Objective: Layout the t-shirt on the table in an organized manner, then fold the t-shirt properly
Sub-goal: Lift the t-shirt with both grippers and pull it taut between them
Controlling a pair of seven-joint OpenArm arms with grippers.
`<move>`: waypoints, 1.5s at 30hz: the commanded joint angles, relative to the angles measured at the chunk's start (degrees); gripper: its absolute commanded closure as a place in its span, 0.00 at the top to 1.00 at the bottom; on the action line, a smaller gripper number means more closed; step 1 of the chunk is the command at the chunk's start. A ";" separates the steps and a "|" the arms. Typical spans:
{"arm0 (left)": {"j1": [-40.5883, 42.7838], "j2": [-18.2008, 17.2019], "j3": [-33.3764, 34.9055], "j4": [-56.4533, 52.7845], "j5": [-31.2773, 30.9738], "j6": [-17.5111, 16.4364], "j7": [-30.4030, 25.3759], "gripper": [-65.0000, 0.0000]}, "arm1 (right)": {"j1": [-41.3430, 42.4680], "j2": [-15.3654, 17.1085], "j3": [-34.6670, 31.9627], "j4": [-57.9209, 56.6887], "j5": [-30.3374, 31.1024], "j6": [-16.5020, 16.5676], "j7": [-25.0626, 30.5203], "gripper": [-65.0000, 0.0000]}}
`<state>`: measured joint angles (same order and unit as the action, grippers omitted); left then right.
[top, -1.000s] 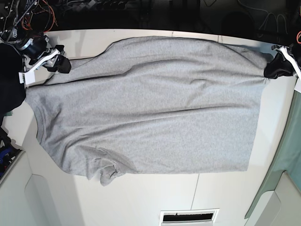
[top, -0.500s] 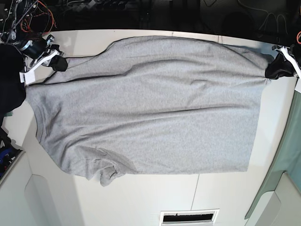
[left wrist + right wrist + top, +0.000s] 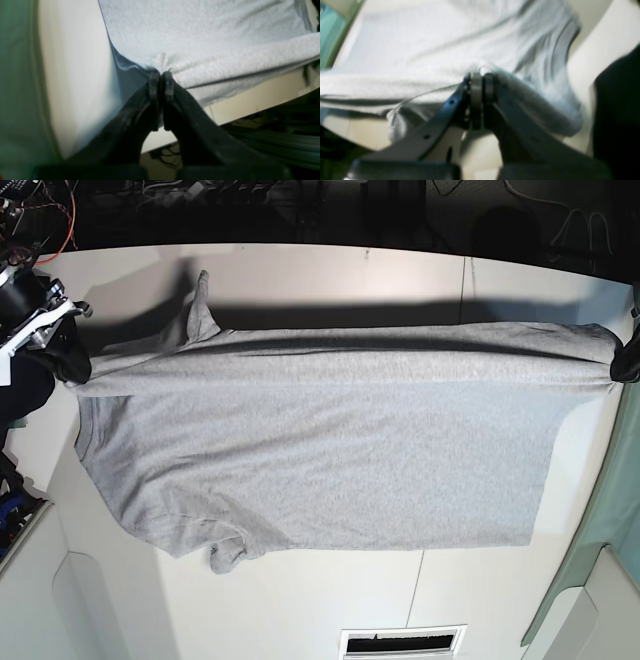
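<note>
The white table [image 3: 300, 610] fills most of the base view, and the grey t-shirt [image 3: 320, 470] is spread across its middle, the lower part lying flat while the upper edge is drawn into a taut, raised ridge running from the left edge of the frame to the right edge, with a dark shadow cast on the tabletop above it. One short sleeve [image 3: 200, 305] is seen standing up near the upper left, and another [image 3: 228, 552] is crumpled at the lower left. The right gripper [image 3: 68, 358] is placed at the far left of the base view, raised and stretched outward; in the right wrist view its jaws are pressed together on a bunched fold of shirt fabric. The left gripper [image 3: 627, 366] is held at the far right edge, likewise extended; in the left wrist view its jaws are clamped on the shirt's hem corner.
</note>
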<state>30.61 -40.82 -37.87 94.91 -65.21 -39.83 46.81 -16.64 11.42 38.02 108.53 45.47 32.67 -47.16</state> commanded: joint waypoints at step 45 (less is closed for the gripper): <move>-28.70 -1.57 27.12 -28.33 20.06 -0.17 -14.86 0.00 | 13.35 -0.04 -13.20 -29.33 -16.04 -0.66 12.02 0.27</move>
<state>2.83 -40.80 -10.15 65.89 -44.40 -39.72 33.12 -4.08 10.61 24.64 78.30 28.49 31.68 -36.73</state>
